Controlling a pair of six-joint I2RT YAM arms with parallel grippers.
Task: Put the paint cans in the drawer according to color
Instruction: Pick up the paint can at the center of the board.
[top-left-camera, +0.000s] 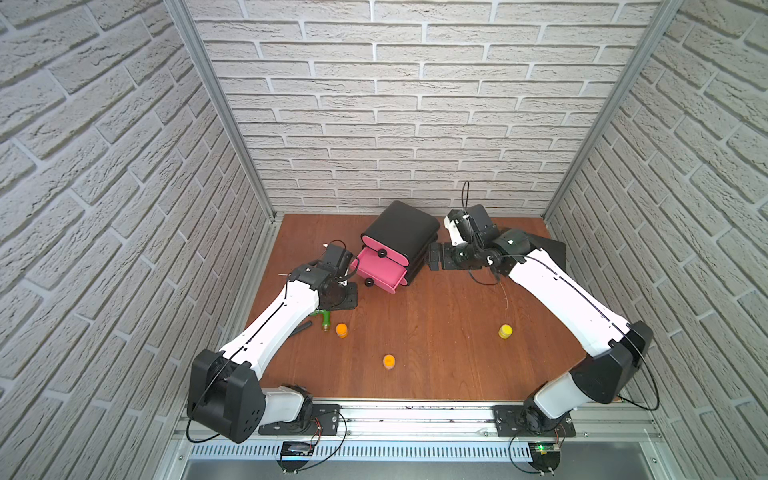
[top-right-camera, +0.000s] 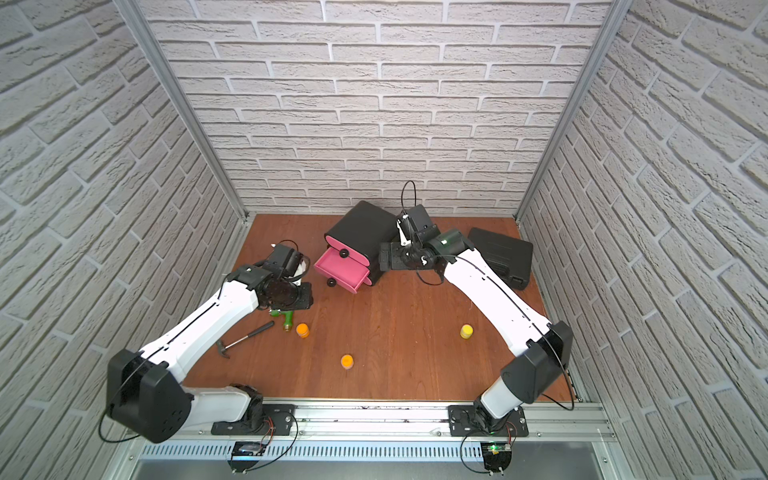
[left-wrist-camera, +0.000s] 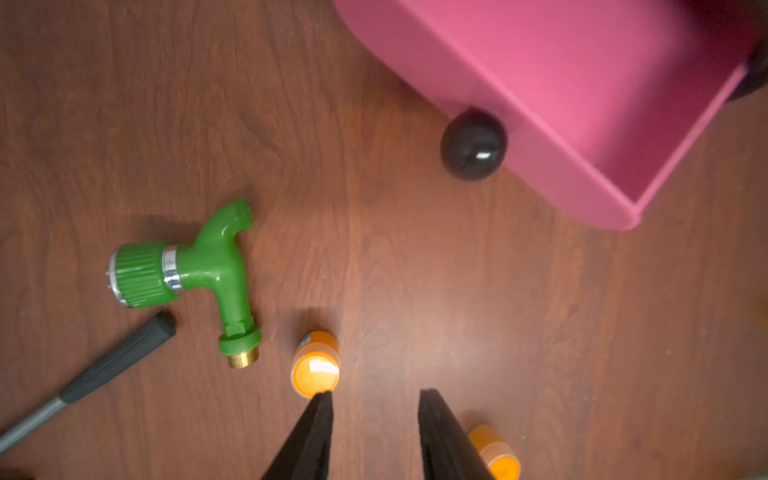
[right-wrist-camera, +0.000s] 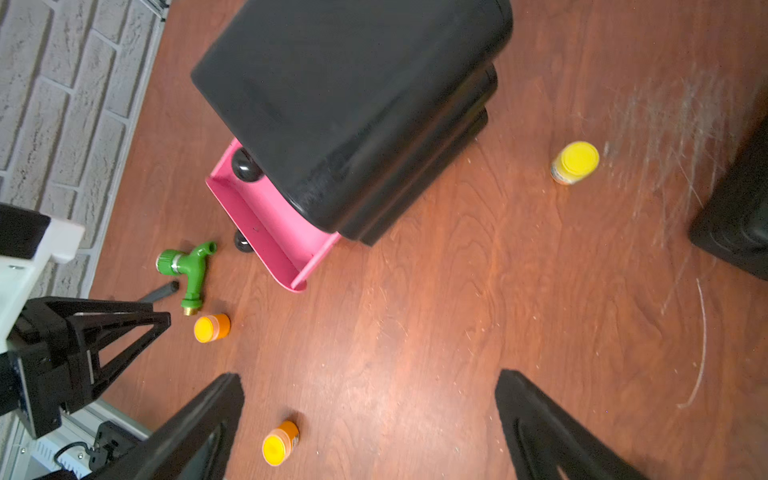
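The left fingers (left-wrist-camera: 316, 436) stand narrowly apart and empty, still well above the table and not yet at an orange paint can (left-wrist-camera: 316, 370), seemingly lining up a pick for the open pink drawer (left-wrist-camera: 582, 104) close by. The right fingers (right-wrist-camera: 199, 428) are spread wide and empty just beside the black cabinet (top-left-camera: 401, 232), perhaps to steady it. Further out on the surface (top-left-camera: 436, 332) a second orange can (top-left-camera: 389, 361) and a yellow can (top-left-camera: 505, 331) stand upright, well apart, while a green tap (left-wrist-camera: 199, 270) and a hammer (top-right-camera: 249, 334) lie near the first can.
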